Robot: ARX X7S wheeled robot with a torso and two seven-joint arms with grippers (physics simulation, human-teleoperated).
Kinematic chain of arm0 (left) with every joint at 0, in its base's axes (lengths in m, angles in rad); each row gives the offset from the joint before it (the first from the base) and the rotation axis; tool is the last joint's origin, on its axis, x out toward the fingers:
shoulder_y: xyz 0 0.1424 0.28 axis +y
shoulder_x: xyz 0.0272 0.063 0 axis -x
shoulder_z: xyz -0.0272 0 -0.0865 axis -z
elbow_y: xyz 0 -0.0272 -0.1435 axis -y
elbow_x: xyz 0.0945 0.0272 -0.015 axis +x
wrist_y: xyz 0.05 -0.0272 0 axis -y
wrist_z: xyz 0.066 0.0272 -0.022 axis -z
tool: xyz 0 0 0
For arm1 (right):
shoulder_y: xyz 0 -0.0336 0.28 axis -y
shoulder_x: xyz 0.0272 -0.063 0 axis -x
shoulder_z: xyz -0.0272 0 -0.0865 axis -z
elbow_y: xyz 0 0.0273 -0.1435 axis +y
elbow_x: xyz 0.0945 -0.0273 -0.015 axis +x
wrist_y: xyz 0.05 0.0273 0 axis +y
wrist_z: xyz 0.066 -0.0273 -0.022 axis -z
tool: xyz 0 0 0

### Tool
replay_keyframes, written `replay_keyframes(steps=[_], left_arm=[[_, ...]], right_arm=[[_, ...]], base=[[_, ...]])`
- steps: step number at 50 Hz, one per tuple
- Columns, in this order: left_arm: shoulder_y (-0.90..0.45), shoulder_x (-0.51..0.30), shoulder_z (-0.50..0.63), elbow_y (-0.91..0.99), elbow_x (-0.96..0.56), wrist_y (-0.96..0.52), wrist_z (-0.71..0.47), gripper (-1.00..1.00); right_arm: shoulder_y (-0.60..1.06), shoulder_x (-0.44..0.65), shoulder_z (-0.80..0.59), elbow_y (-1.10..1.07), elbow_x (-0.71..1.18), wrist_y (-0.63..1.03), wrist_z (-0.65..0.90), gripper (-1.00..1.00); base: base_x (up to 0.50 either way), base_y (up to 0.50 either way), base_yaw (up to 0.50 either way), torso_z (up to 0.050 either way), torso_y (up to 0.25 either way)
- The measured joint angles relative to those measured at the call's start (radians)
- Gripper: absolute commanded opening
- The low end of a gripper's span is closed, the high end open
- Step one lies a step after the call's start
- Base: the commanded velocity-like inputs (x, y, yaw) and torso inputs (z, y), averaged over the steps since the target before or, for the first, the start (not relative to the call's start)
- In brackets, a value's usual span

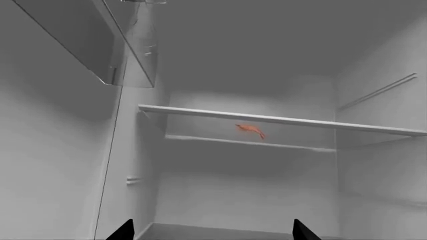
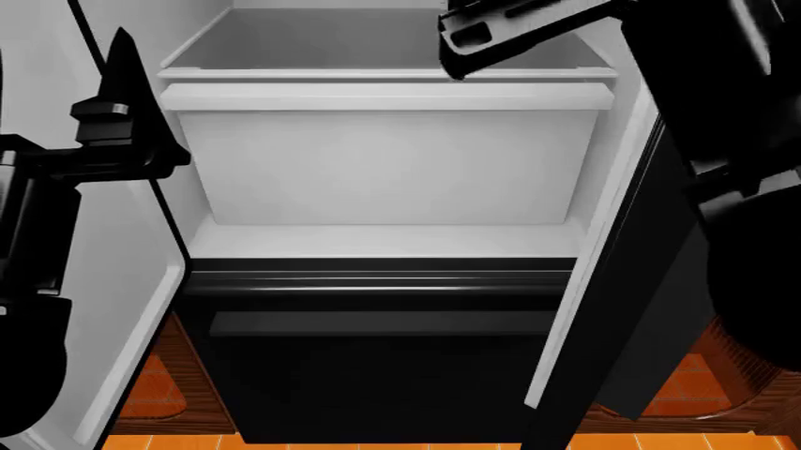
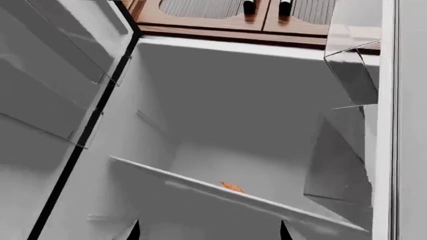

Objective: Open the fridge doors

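Both fridge doors stand swung outward. In the head view the left door (image 2: 131, 319) shows its white inner face and the right door (image 2: 626, 281) its white edge and glossy black outer side. My left gripper (image 1: 213, 232) is open and empty, facing the white interior and its shelf (image 1: 280, 121). The head view has it (image 2: 126, 98) raised beside the left door's edge. My right gripper (image 3: 210, 231) is also open and empty, pointing into the compartment between the left door (image 3: 47, 100) and the right door (image 3: 393, 125). It (image 2: 501, 33) reaches in at the top. No handle shows on the fridge doors.
A small orange item (image 1: 250, 130) lies on a rear shelf. A white bin (image 2: 388, 159) fills the lower compartment above a wide black drawer front (image 2: 375, 375). Clear door bins (image 3: 347, 150) line the right door. Brown wooden cabinets (image 3: 267, 15) sit above the fridge, and the floor (image 2: 701, 384) is orange.
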Motion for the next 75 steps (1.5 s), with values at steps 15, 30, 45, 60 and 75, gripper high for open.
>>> replay_keyframes(steps=[15,30,45,60,75], left_arm=[[0.001,0.005,-0.004,-0.003,0.000,-0.006,0.001,1.00],[0.006,0.008,-0.008,-0.007,0.002,-0.008,0.002,1.00],[0.012,0.011,-0.011,-0.007,0.008,-0.009,0.000,1.00],[0.018,0.010,-0.014,-0.007,0.012,-0.010,0.001,1.00],[0.018,0.012,-0.019,-0.008,0.012,-0.015,0.004,1.00]], right_arm=[[-0.007,-0.032,-0.087,0.084,0.021,0.077,-0.024,1.00],[-0.022,-0.073,-0.157,0.199,-0.023,0.085,-0.123,1.00],[-0.030,-0.120,-0.200,0.335,-0.086,0.053,-0.225,1.00],[-0.045,-0.164,-0.226,0.523,-0.164,-0.023,-0.352,1.00],[-0.064,-0.199,-0.232,0.686,-0.238,-0.098,-0.399,1.00]], base=[[0.00,0.00,0.00,0.000,0.000],[0.00,0.00,0.00,0.000,0.000],[0.00,0.00,0.00,0.000,0.000],[0.00,0.00,0.00,0.000,0.000],[0.00,0.00,0.00,0.000,0.000]])
